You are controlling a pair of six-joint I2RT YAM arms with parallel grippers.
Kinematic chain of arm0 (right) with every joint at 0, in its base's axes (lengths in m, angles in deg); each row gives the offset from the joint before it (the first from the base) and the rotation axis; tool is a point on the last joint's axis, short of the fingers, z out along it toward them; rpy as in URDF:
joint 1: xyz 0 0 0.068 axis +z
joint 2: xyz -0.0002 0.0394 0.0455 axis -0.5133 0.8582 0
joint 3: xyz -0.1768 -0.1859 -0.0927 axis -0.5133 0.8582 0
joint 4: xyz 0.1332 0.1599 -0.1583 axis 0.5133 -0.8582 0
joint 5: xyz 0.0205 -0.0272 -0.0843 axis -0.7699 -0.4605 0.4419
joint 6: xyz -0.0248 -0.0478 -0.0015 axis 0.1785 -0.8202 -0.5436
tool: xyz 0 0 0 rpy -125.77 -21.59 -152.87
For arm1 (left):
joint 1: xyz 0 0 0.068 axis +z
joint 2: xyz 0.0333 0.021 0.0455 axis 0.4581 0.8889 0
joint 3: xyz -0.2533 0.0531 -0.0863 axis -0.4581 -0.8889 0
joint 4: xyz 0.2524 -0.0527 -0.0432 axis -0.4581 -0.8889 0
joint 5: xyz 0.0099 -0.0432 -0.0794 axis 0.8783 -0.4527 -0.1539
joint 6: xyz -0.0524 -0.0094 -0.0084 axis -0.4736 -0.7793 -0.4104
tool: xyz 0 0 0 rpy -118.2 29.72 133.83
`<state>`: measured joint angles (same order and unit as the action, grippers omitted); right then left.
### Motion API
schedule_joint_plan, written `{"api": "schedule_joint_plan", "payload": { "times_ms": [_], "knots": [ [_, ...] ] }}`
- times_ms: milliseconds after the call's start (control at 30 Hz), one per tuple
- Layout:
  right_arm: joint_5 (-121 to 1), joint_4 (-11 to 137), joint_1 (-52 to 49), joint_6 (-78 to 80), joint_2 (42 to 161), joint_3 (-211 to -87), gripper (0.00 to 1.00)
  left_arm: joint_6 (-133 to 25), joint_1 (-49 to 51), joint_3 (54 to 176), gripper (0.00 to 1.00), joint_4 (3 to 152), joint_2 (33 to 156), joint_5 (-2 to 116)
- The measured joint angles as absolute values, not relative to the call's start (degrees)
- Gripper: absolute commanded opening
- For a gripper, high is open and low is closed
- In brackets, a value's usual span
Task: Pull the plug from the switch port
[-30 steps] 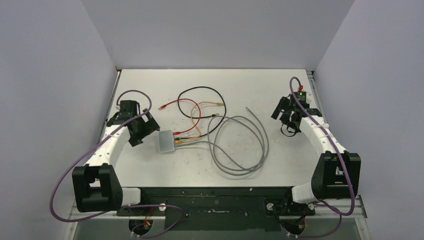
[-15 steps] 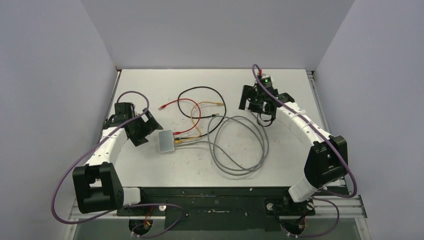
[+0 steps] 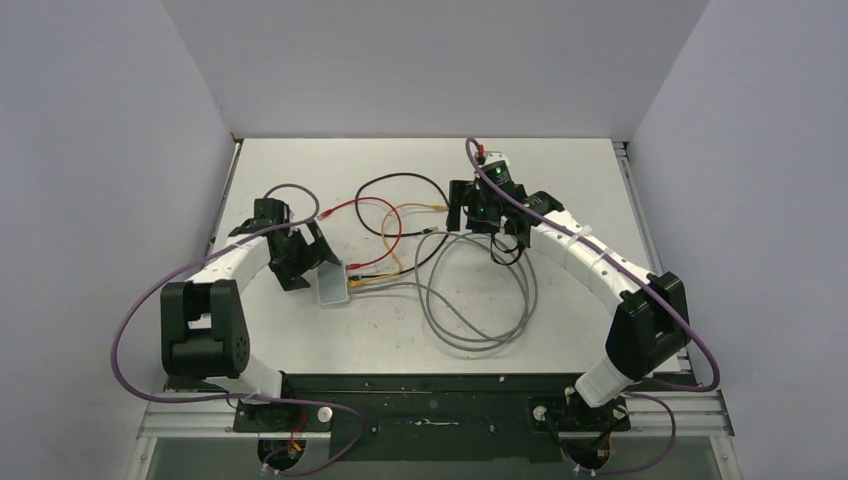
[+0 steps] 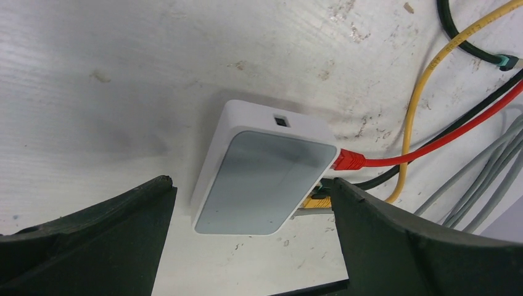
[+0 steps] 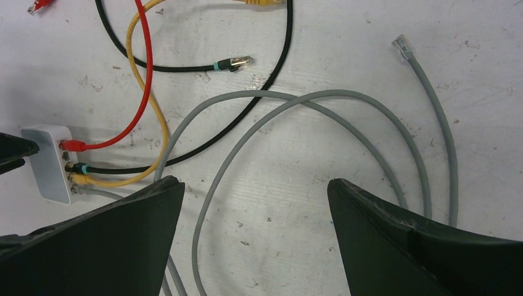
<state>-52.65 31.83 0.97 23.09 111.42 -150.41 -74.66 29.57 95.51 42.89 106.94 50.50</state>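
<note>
The switch (image 3: 333, 287) is a small pale grey-white box lying left of the table's middle. Red (image 4: 351, 160), black, yellow (image 4: 317, 201) and grey plugs sit in a row in its right edge. My left gripper (image 3: 316, 262) is open and low over the switch (image 4: 265, 176), one finger on each side, touching nothing that I can see. My right gripper (image 3: 487, 228) is open and empty. It hangs above the grey cable loops (image 5: 345, 98), with the switch (image 5: 49, 163) far to its left.
The red, yellow, black and grey cables (image 3: 480, 300) spread right of the switch and cross one another. Their loose ends lie farther back: red (image 3: 325, 214), yellow (image 3: 437, 206), black (image 5: 240, 61), grey (image 5: 402, 43). Walls enclose the table on three sides.
My left gripper has moved right and now straddles the switch. My right arm has swung left from the table's right side to above the cables.
</note>
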Motion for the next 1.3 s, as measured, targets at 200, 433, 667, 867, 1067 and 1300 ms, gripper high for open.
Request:
{"api": "schedule_joint_plan", "payload": {
  "times_ms": [200,433,667,867,1067,1300],
  "knots": [
    [-52.0,31.4,1.0,23.3,109.4,-149.4,0.90,-74.4,27.5,98.8,0.96,43.4,109.8,50.8],
    [-52.0,30.3,1.0,23.5,107.4,-148.6,0.90,-73.0,23.7,102.7,0.97,43.5,114.7,53.5],
    [-52.0,29.4,1.0,23.4,107.3,-148.6,0.90,-72.2,21.2,103.9,0.86,43.0,116.8,55.2],
    [-52.1,29.2,1.0,23.4,107.3,-148.6,0.90,-72.2,20.9,103.9,0.76,42.5,116.8,55.6],
    [-52.1,29.2,1.0,23.4,107.3,-148.6,0.90,-72.3,20.3,103.9,0.66,42.2,116.8,55.9],
    [-52.1,29.1,1.0,23.4,107.3,-148.6,0.90,-72.6,17.0,104.1,0.61,42.2,116.8,55.9]
  ]
}}
